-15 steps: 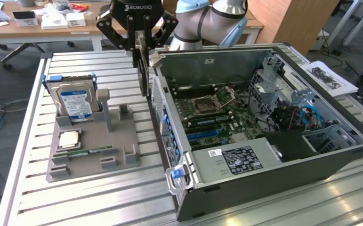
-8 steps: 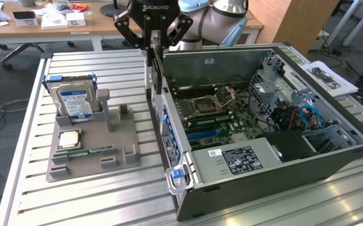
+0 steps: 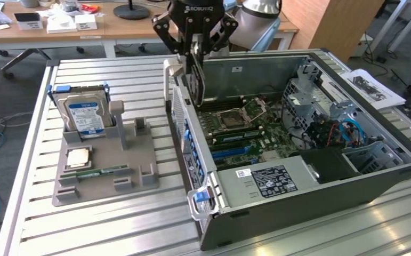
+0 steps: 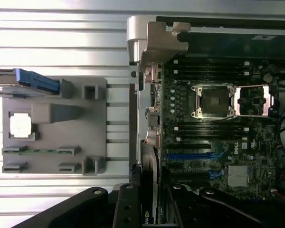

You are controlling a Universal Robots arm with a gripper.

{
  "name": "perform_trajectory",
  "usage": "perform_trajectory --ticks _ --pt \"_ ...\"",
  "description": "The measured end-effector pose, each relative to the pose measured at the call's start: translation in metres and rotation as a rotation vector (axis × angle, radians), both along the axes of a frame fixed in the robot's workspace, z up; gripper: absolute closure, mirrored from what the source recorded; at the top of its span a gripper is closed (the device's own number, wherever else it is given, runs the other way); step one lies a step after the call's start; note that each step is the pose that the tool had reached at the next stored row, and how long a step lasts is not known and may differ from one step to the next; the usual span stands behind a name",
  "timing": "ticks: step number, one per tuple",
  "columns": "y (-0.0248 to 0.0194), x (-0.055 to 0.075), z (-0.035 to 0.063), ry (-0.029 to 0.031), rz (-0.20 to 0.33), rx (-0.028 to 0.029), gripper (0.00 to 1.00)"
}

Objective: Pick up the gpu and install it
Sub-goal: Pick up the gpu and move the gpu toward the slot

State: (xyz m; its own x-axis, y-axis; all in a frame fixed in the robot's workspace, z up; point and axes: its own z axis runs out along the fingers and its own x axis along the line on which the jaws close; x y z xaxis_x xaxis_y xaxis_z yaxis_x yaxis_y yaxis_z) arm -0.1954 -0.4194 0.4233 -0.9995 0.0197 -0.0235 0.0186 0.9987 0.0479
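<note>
The gpu [image 3: 194,80] hangs on edge as a thin dark card, and my gripper [image 3: 196,53] is shut on its upper part. It is held just inside the rear wall of the open computer case [image 3: 319,186], above the motherboard [image 3: 262,133]. In the wrist view the gpu [image 4: 150,164] appears edge-on with its silvery bracket, running down between my black fingers [image 4: 128,209]. The blue expansion slots [image 4: 190,156] lie beside it on the board. I cannot tell whether the card's lower edge touches the board.
A grey fixture [image 3: 102,181] on the slatted metal table holds a hard drive [image 3: 84,114], a square processor chip [image 3: 77,157] and a green memory stick [image 3: 98,173]. The case walls rise around the motherboard. A wooden desk [image 3: 84,26] stands behind.
</note>
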Motion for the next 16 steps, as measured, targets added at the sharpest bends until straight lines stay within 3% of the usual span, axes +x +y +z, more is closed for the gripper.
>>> perform_trajectory --ticks 16 --pt "0.0000 0.073 0.0000 0.0002 0.000 -0.0001 0.73"
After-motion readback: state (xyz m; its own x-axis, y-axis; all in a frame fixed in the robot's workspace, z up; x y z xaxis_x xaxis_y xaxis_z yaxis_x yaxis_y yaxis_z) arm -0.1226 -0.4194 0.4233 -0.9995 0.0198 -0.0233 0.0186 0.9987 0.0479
